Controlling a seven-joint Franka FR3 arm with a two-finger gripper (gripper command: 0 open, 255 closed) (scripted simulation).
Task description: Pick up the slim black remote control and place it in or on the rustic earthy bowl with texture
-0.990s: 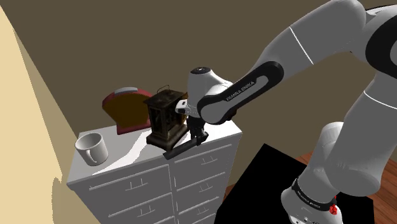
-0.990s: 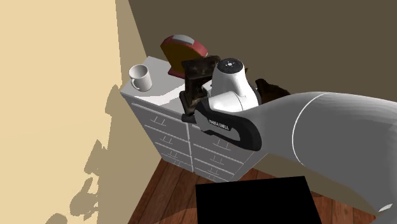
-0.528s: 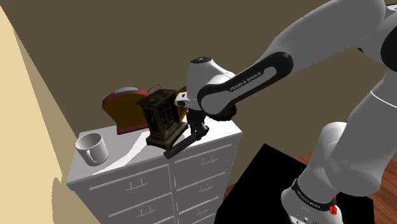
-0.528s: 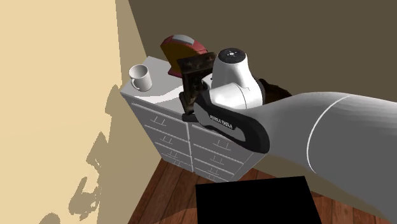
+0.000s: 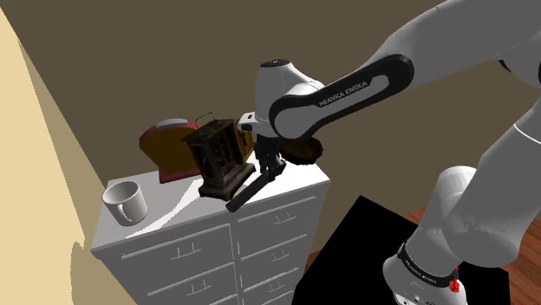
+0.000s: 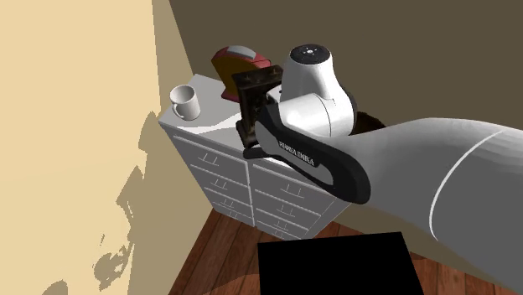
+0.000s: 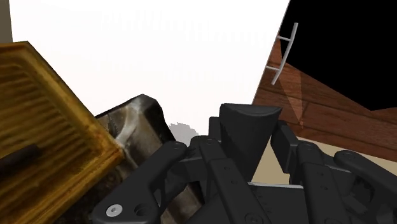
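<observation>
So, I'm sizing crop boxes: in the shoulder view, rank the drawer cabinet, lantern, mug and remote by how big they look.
1. drawer cabinet, white
2. lantern, dark
3. mug, white
4. remote, black, clasped in the gripper: longer than the mug but far thinner, so it covers less.

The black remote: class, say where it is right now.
In the shoulder view the remote hangs tilted in the gripper, just right of the dark lantern, near the white dresser's front edge.
</observation>
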